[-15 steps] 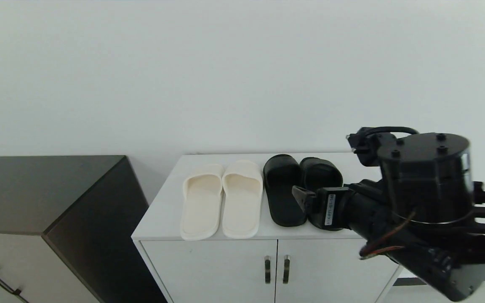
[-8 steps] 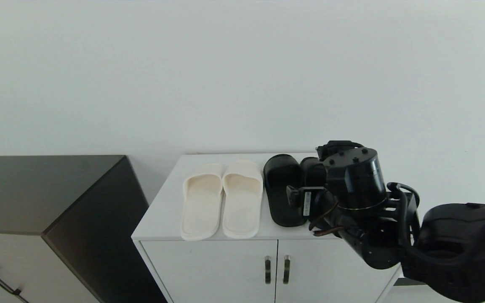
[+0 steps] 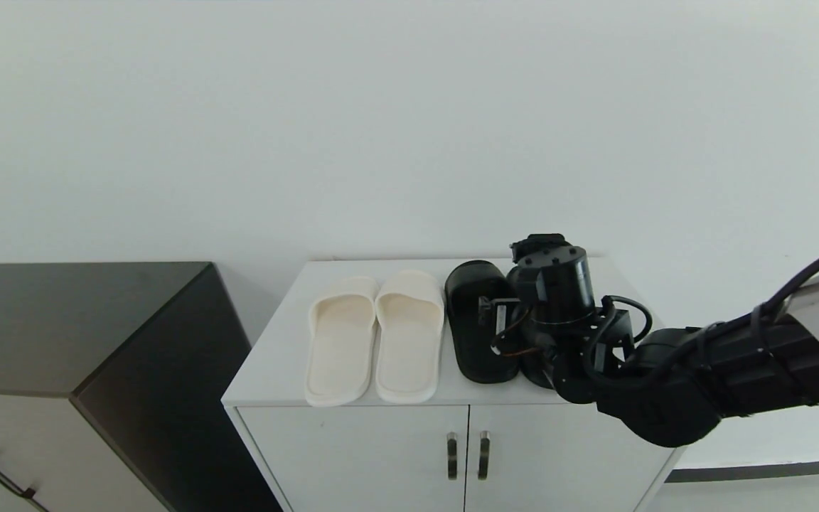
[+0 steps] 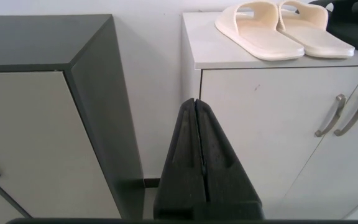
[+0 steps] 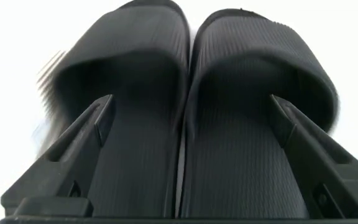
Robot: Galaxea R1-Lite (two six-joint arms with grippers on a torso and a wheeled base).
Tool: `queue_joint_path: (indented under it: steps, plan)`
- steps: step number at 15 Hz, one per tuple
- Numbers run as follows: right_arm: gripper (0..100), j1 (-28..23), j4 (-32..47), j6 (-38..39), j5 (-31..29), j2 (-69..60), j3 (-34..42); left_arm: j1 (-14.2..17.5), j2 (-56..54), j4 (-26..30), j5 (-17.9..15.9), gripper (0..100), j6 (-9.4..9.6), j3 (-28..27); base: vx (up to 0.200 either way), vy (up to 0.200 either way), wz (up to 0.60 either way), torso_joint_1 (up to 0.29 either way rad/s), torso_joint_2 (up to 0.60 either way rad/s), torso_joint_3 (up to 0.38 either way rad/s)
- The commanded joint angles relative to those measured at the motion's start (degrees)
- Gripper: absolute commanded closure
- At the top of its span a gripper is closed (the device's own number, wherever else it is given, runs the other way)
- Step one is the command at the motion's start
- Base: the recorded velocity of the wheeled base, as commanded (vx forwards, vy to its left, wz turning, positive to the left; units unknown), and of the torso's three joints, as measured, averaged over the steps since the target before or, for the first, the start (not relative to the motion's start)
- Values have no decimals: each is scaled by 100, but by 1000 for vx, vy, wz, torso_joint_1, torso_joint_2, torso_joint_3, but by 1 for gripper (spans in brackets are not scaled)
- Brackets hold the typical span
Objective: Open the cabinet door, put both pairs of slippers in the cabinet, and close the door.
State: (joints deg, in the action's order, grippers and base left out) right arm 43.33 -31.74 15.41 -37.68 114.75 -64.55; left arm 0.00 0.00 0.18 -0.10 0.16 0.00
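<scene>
A white cabinet stands with both doors shut, its two metal handles side by side at the middle. On its top lie a pair of white slippers and, to their right, a pair of black slippers. My right arm stretches over the black pair and hides most of the right one. The right gripper is open wide, with one finger over each of the two black slippers. My left gripper is shut and empty, low before the cabinet's left side.
A dark cabinet with a pale front stands to the left of the white one, a narrow gap between them. A plain white wall runs behind. The white cabinet's top has bare room at its right end.
My right arm has moved away from the camera, forward and left, and now reaches over the black slippers. Slippers and cabinet doors have not moved.
</scene>
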Motion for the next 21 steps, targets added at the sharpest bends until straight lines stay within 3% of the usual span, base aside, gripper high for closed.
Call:
queue_joint_path:
  steps: [1, 10, 11, 21]
  plan:
    - [0, -87, 2, 6, -2, 346, -313, 0, 0, -1, 1, 100, -7, 0, 0, 0, 0, 0, 0, 0]
    - [0, -290, -16, -179, -29, 856, -998, 0, 0, -1, 1, 100, -7, 0, 0, 0, 0, 0, 0, 0]
    - [100, -290, -25, -179, -29, 865, -1016, 0, 0, -1, 1, 100, -7, 0, 0, 0, 0, 0, 0, 0]
    - [100, -290, -16, -390, -20, 267, -743, 0, 0, -1, 1, 100, -7, 0, 0, 0, 0, 0, 0, 0]
